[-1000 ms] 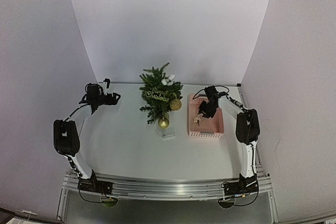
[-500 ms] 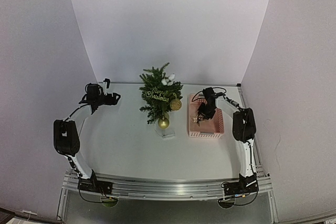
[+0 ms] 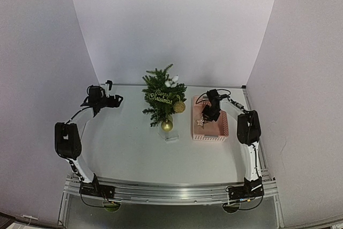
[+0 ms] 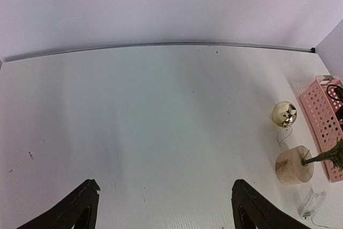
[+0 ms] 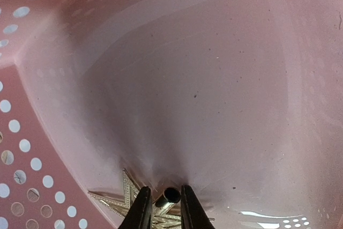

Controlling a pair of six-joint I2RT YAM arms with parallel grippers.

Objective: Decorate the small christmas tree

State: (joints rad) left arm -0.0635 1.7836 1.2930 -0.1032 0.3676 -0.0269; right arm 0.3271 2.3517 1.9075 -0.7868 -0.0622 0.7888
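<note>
Right wrist view: right tool (image 5: 164, 194) pinches gold star (image 5: 115, 200) by pink basket wall (image 5: 21, 143); left tool (image 4: 164, 184) gapes wide above table (image 4: 161, 105).

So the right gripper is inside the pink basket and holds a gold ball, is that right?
Not quite. The right gripper is inside the pink basket, but it holds a gold star, not a ball. The right wrist view shows this.

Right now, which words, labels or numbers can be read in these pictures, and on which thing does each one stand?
"Merry Christmas": gold sign in script letters, hanging on the small christmas tree; it is small, so I read it with some doubt.
Nothing else: the pink basket shows no text that can be read.
</note>
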